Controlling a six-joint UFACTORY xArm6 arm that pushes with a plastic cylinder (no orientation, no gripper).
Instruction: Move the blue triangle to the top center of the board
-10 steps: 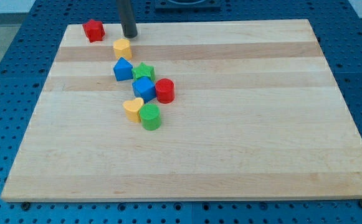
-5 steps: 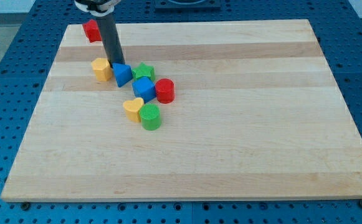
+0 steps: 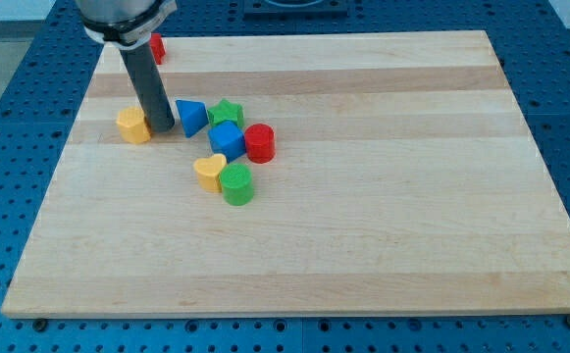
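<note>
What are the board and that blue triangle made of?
The board looks like pale wood with a smooth, matte finish: long grain stripes run across it. The blue triangle looks like plastic, evenly coloured and slightly glossy, possibly printed; its neighbours show fine ridges.

One raised camera, looking down at a slant.
It faces the wooden worktop (image 3: pixel 363 196) from its near edge, far enough back to show all four edges and the blue perforated base (image 3: pixel 10 147) around it.
</note>
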